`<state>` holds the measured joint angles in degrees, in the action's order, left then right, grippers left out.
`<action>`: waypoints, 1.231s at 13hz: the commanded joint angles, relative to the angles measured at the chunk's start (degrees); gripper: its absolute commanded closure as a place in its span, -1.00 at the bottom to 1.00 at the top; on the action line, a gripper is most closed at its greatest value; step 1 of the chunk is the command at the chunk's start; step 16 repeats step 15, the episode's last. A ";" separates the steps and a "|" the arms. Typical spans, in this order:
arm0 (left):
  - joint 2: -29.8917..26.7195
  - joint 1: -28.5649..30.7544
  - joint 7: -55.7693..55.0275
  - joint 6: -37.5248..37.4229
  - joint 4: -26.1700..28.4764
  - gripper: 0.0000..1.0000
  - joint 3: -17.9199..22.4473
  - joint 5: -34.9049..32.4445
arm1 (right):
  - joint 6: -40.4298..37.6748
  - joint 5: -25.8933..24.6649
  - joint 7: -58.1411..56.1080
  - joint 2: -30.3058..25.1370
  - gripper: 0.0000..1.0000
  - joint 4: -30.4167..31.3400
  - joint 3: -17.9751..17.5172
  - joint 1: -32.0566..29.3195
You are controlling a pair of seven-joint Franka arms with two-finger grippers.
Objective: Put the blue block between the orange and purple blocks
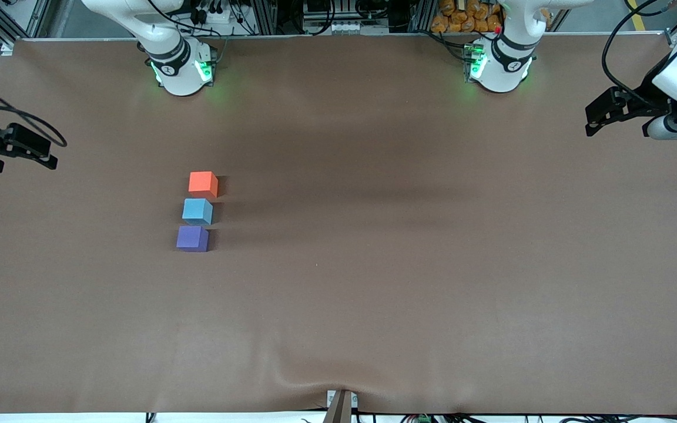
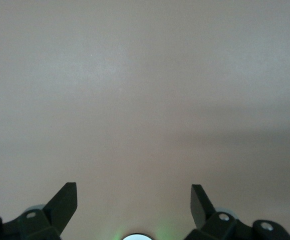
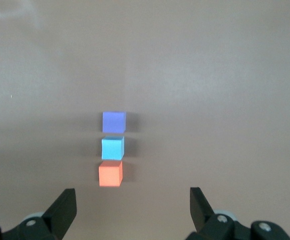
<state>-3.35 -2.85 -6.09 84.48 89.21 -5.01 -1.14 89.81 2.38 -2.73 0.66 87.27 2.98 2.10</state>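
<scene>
Three small cubes stand in a short line on the brown table, toward the right arm's end. The orange block is farthest from the front camera and the purple block is nearest. The blue block sits between them, with narrow gaps on both sides. My right gripper hangs open and empty over the table's edge at the right arm's end, well away from the cubes. My left gripper hangs open and empty over bare table at the left arm's end.
The brown table cover shows a small wrinkle at its front edge. Both arm bases stand along the edge farthest from the front camera. A black cable loops by the left arm.
</scene>
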 commanded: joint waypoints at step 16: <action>0.01 0.39 0.11 0.07 -0.53 -1.00 -0.17 1.58 | -0.24 0.00 -1.48 -3.38 -1.00 2.12 4.76 3.34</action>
